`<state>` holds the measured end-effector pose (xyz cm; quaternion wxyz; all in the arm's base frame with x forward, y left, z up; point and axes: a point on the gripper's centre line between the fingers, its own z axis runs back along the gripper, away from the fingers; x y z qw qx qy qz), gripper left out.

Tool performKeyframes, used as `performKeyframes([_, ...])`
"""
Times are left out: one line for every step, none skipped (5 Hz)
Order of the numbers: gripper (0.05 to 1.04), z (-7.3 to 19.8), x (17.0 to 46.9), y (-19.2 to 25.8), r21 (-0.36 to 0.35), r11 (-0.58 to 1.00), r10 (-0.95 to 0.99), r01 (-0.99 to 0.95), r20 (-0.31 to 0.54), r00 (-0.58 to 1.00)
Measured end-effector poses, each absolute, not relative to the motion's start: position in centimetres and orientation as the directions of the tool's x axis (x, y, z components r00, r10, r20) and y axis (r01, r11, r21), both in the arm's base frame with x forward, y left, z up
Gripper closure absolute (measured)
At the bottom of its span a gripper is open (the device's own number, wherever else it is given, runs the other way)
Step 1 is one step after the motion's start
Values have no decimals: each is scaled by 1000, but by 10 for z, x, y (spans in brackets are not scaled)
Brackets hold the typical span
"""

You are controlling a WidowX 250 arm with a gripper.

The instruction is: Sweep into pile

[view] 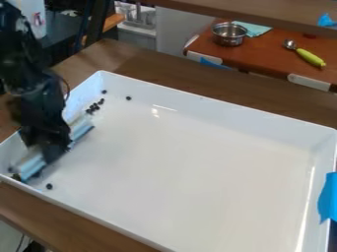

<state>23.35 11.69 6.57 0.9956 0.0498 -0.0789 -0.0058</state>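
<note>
The gripper (pixel 50 148) is at the left side of the white tray (pixel 178 162), low over its floor and shut on a long light-blue and white sweeping tool (pixel 31 166). The tool lies slanted, from near the tray's lower left corner up to the right along the left wall; the gripper covers its middle. Several small dark pieces (pixel 96 106) lie grouped beyond the tool's upper end. A single dark piece (pixel 128 98) is to their right, and another dark piece (pixel 49 186) sits near the front left wall. Some dark bits (pixel 16 176) are by the tool's lower end.
Raised walls surround the tray on a brown wooden table (pixel 148 69). Blue tape (pixel 327 197) is on its right wall. Behind, a reddish-brown surface (pixel 263 56) holds a metal pot (pixel 229 34), a teal cloth (pixel 253 28) and a green-handled scoop (pixel 309 57).
</note>
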Motion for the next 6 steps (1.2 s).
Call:
performKeyframes([708, 77, 244, 129, 154, 987, 23, -53, 192, 981])
performKeyframes([708, 85, 247, 116, 113, 992, 42, -64, 187, 981])
performKeyframes([708, 102, 257, 87, -11, 999, 52, -51, 160, 986])
performKeyframes([708, 94, 269, 43, -122, 992, 32, -15, 139, 990])
performKeyframes([708, 89, 279, -4, -150, 988, 39, -28, 72, 997])
performKeyframes([708, 97, 297, -51, -156, 987, 47, -38, 60, 997])
